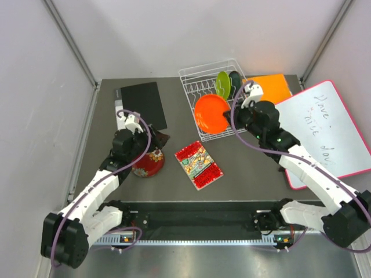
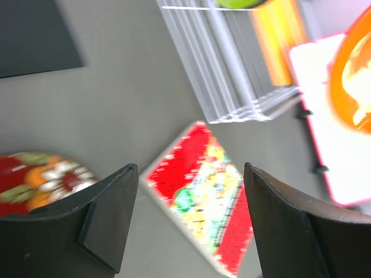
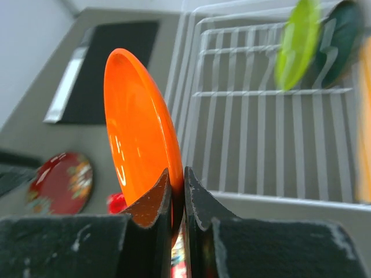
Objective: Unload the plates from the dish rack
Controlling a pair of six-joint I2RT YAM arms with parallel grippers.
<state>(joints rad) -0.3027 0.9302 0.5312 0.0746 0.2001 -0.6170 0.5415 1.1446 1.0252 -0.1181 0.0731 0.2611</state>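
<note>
The right jaws are pinching the orange plate on edge at the rack's 6 o'clock side, while the left jaws are hanging spread near the red plate.

Most of the teal plate visible right of the lime plate

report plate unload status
Right pincer shut on round orange plastic plate at near edge of white wire dish rack. Left pincer open, beside dark red plate. Lime green plate, dark teal plate racked.
</note>
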